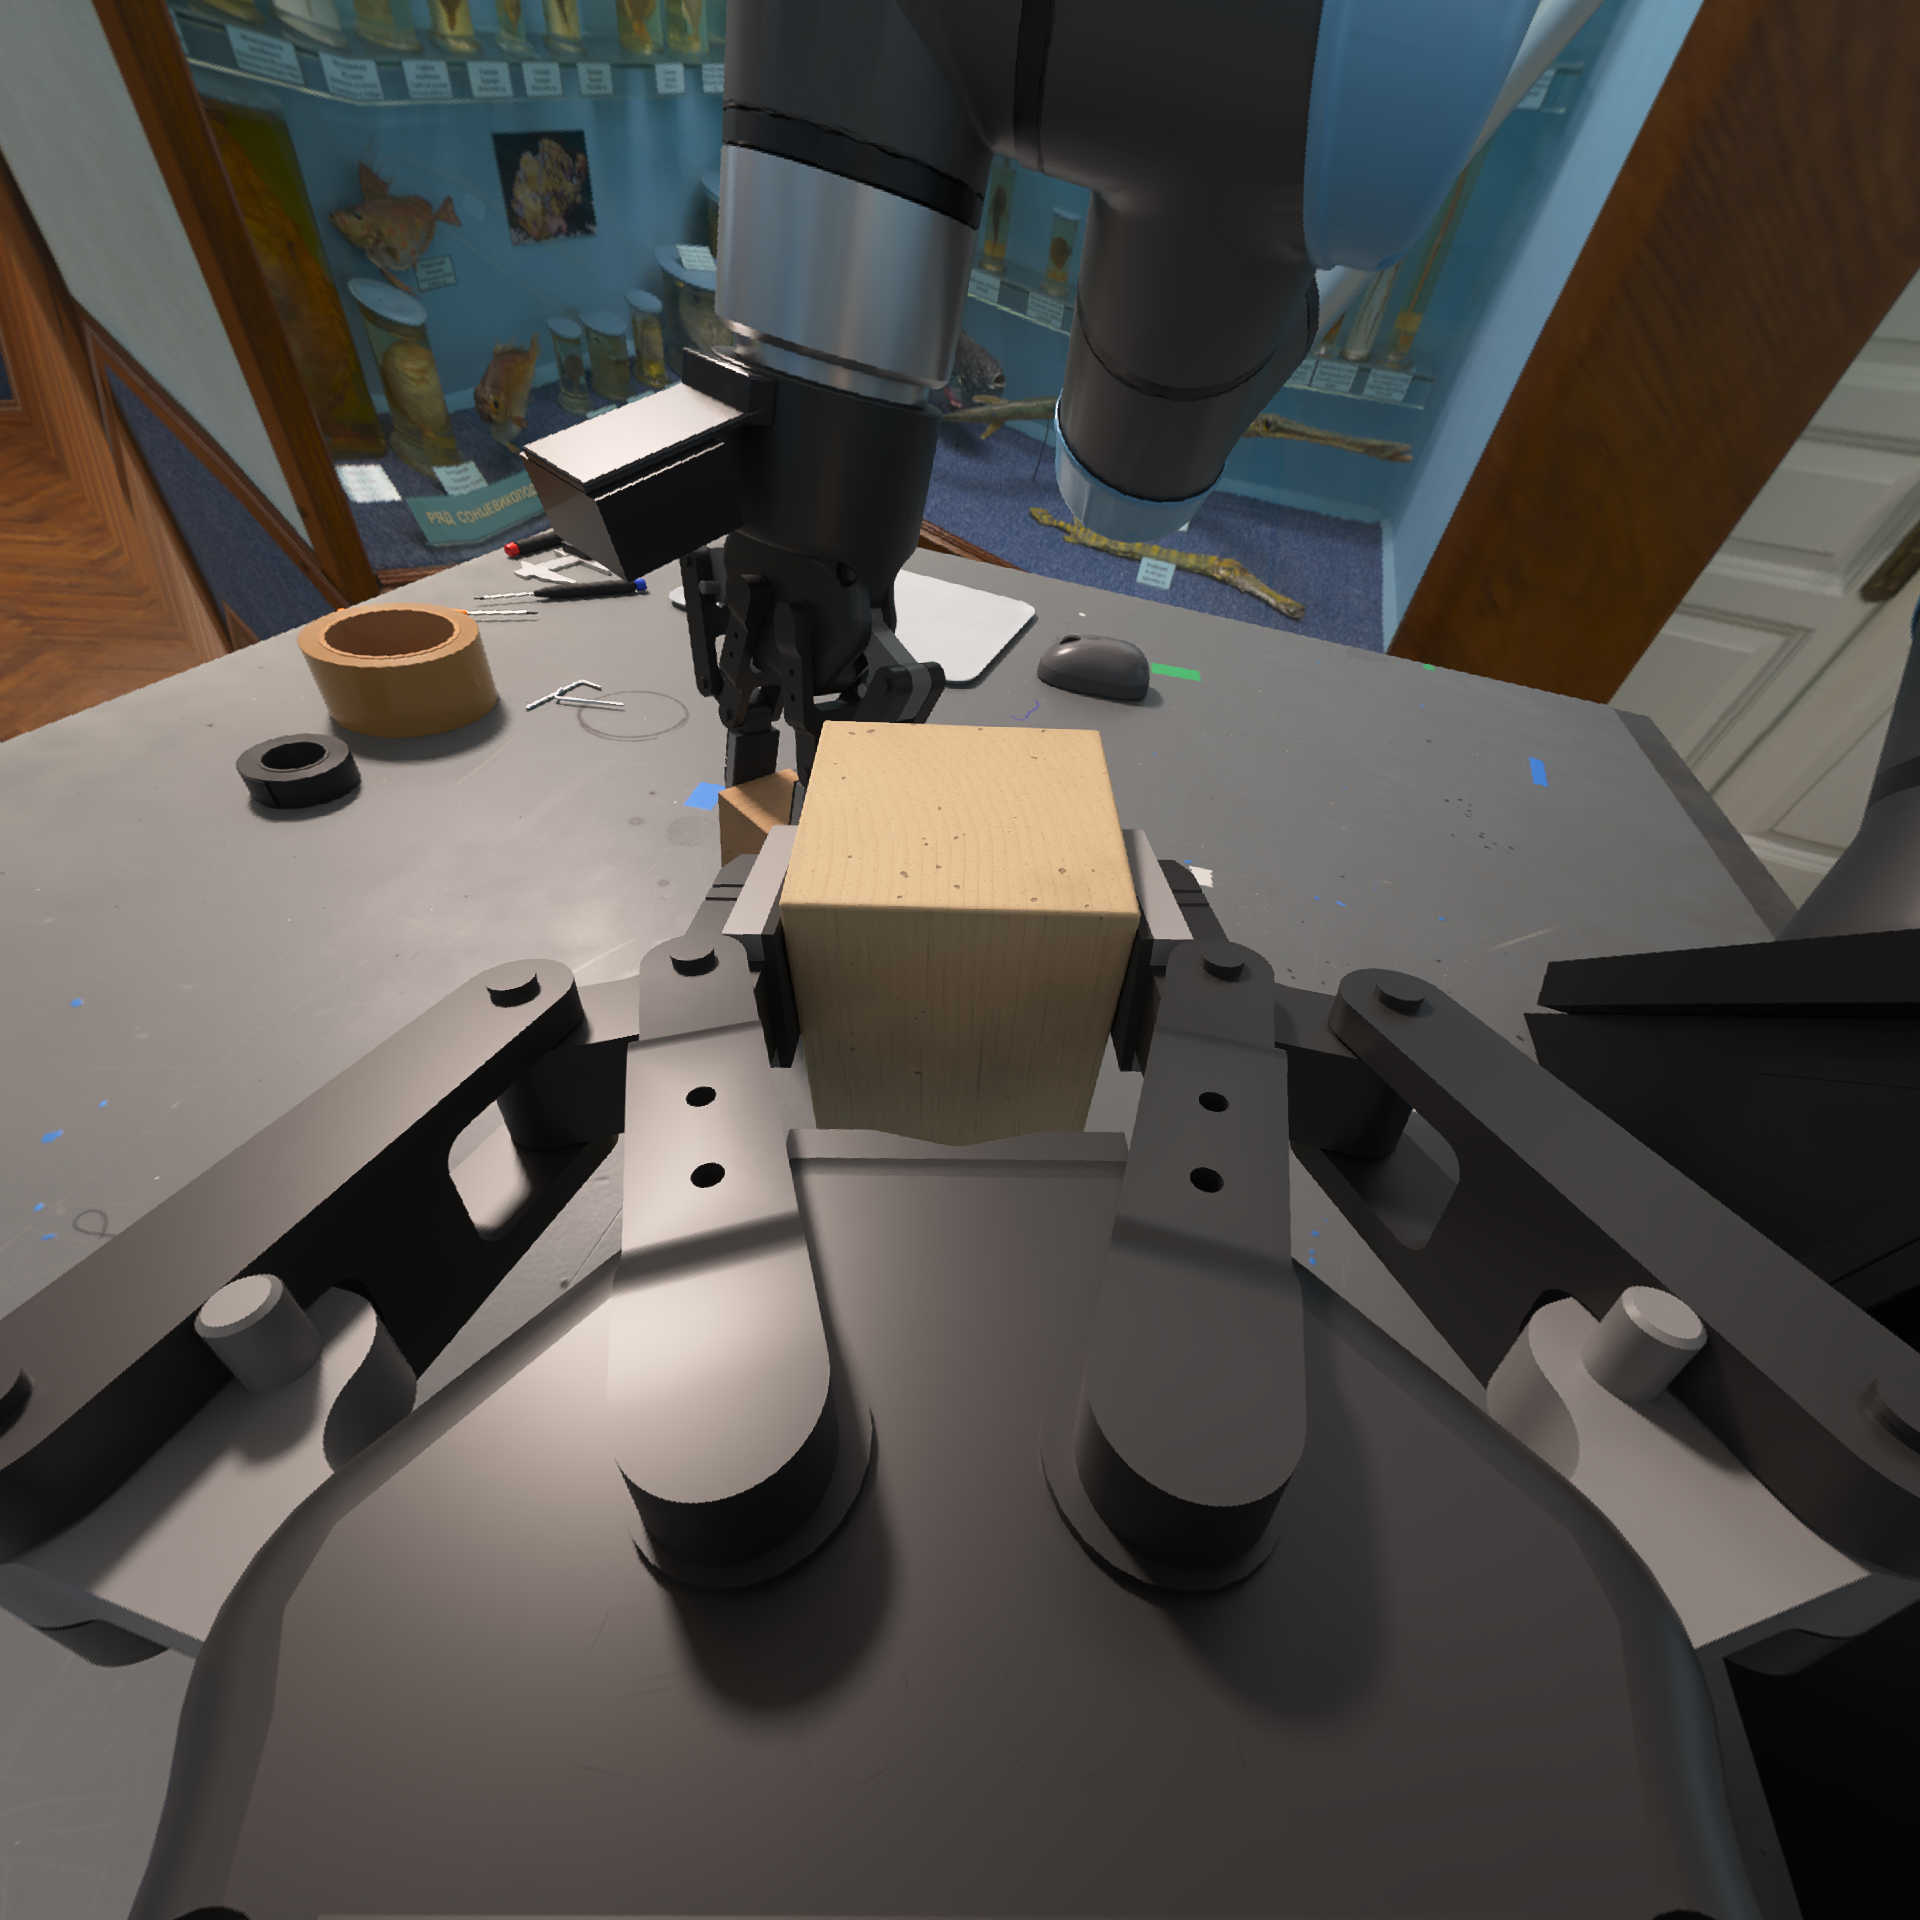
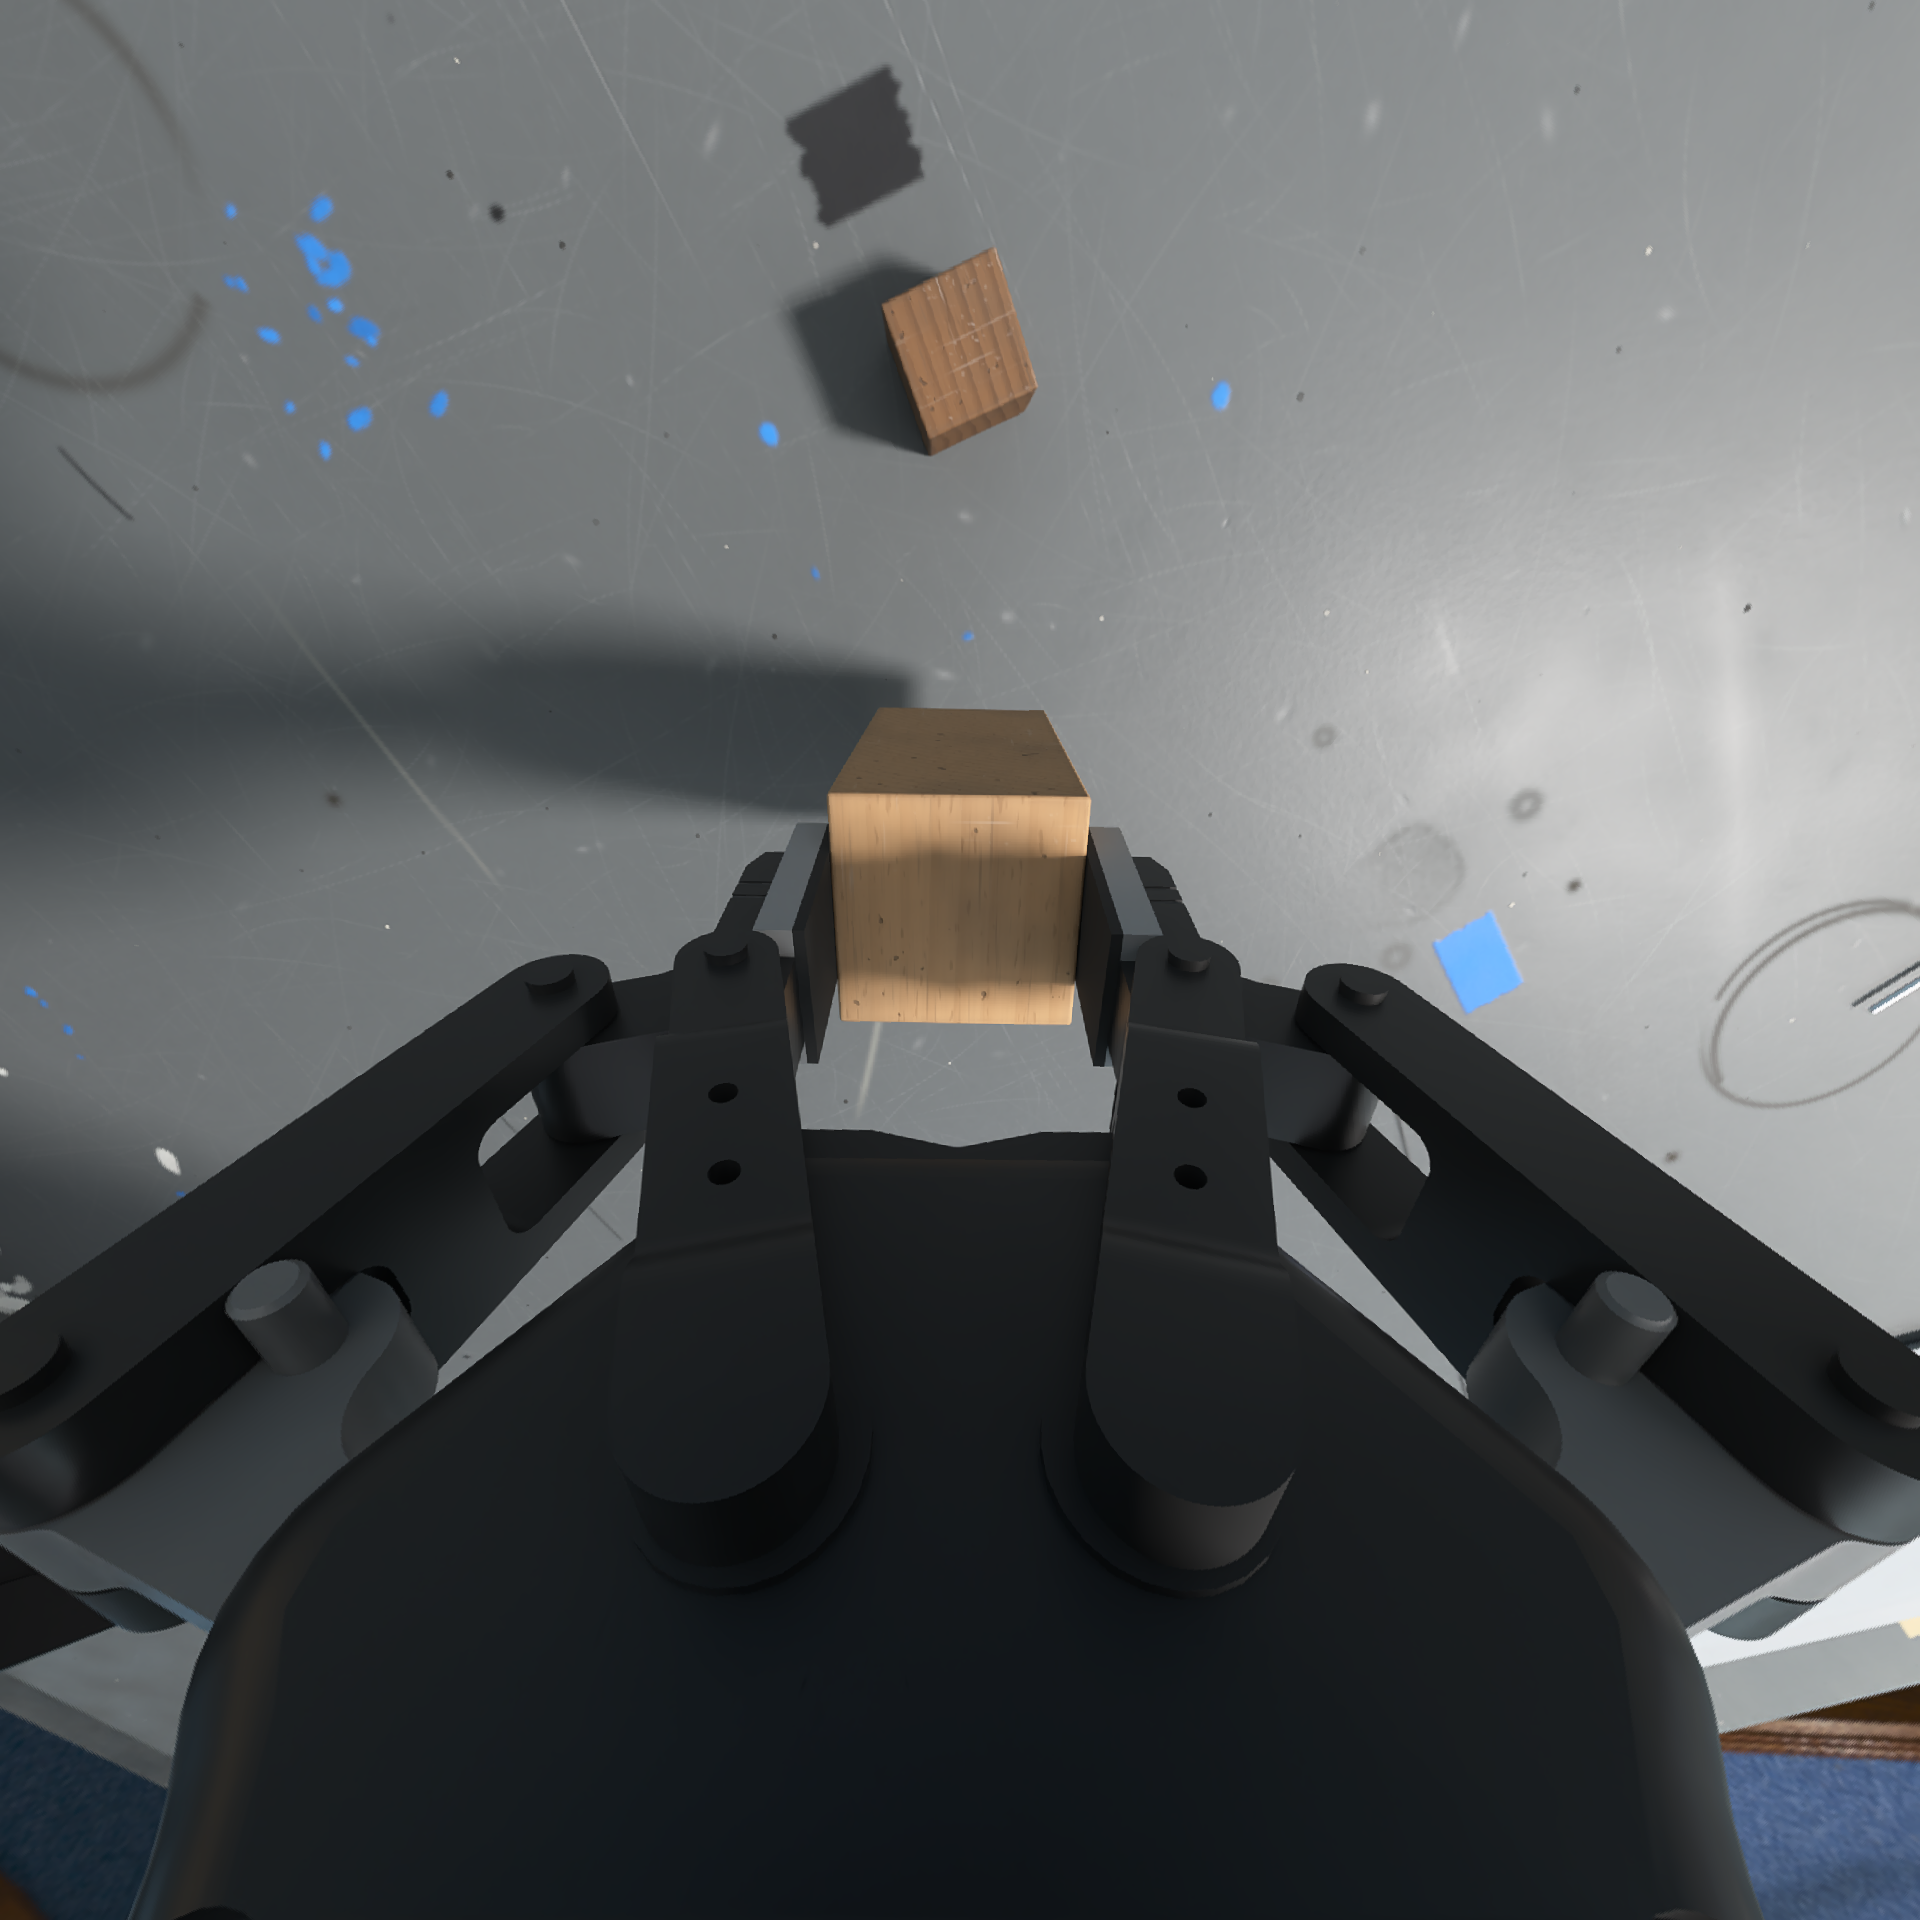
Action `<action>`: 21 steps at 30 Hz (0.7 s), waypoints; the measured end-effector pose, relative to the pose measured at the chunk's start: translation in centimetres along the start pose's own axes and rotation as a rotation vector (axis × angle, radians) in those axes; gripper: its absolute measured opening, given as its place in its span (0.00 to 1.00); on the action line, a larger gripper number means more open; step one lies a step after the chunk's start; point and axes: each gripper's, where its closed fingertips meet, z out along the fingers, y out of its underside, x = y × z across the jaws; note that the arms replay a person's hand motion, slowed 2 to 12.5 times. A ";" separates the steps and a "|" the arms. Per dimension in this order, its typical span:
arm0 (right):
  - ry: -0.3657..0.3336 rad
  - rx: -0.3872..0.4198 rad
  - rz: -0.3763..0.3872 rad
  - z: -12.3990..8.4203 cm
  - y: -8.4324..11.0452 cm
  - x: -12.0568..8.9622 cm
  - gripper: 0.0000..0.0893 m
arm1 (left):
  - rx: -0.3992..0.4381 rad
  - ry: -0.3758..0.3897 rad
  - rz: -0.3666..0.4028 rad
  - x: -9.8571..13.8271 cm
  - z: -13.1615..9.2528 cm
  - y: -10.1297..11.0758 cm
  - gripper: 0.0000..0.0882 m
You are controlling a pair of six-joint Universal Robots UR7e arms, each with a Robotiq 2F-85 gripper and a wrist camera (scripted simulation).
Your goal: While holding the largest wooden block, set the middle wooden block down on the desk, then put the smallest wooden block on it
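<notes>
Our right end effector (image 2: pixel 958 925) pinches the rigid middle wooden block (image 2: pixel 956 904) by flat sides; left end effector (image 1: pixel 956 935) pinches the largest wooden block (image 1: pixel 956 935); smallest wooden block (image 2: pixel 961 348) lies ahead on the desk (image 2: pixel 1455 468).

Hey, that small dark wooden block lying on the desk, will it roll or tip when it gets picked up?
The small dark block looks like a flat-faced cube, so probably no rolling. It sits low and squat on the desk, so tipping seems unlikely. Likely stiff and light.
</notes>
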 end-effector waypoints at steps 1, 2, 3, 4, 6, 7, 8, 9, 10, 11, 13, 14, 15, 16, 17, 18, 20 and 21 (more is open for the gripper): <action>0.000 -0.002 0.009 0.0 0.1 0.0 0.44 | 0.001 0.001 0.001 0.0 0.0 0.0 0.53; 0.000 -0.004 0.021 0.0 0.3 0.1 0.44 | 0.001 0.002 0.002 0.1 0.0 0.0 0.53; 0.000 -0.006 0.031 0.0 0.4 0.1 0.44 | 0.002 0.003 0.003 0.1 0.1 -0.1 0.53; 0.002 -0.008 0.039 0.0 0.6 0.2 0.44 | 0.003 0.004 0.005 0.1 0.1 -0.1 0.53; 0.005 -0.010 0.048 0.0 0.8 0.3 0.44 | 0.004 0.005 0.007 0.2 0.1 -0.1 0.53; 0.007 -0.011 0.050 0.0 0.8 0.3 0.44 | 0.004 0.006 0.008 0.2 0.1 -0.1 0.53; 0.009 -0.011 0.052 0.0 0.8 0.3 0.44 | 0.005 0.006 0.009 0.2 0.1 -0.2 0.53; 0.010 -0.011 0.052 0.0 0.9 0.3 0.44 | 0.005 0.007 0.010 0.2 0.1 -0.2 0.53; 0.010 -0.010 0.051 0.0 0.9 0.3 0.44 | 0.006 0.007 0.011 0.2 0.1 -0.2 0.53; 0.010 -0.010 0.049 0.0 0.8 0.3 0.44 | 0.006 0.007 0.012 0.3 0.1 -0.2 0.53; 0.008 -0.010 0.044 0.0 0.8 0.2 0.44 | 0.007 0.008 0.014 0.3 0.2 -0.2 0.53; 0.006 -0.010 0.041 0.0 0.8 0.2 0.44 | 0.007 0.008 0.015 0.3 0.2 -0.2 0.53; 0.005 -0.010 0.038 0.0 0.8 0.2 0.44 | 0.007 0.008 0.016 0.3 0.2 -0.2 0.53; 0.003 -0.009 0.036 0.1 0.7 0.2 0.44 | 0.007 0.008 0.016 0.3 0.2 -0.2 0.53; 0.002 -0.010 0.034 0.1 0.7 0.2 0.44 | 0.008 0.008 0.016 0.4 0.2 -0.2 0.53; 0.001 -0.010 0.033 0.2 0.7 0.2 0.44 | 0.008 0.008 0.017 0.4 0.2 -0.2 0.53; 0.000 -0.012 0.030 0.3 0.6 0.2 0.44 | 0.008 0.008 0.017 0.4 0.2 -0.2 0.53; -0.001 -0.013 0.028 0.4 0.6 0.2 0.44 | 0.008 0.007 0.017 0.4 0.2 -0.2 0.53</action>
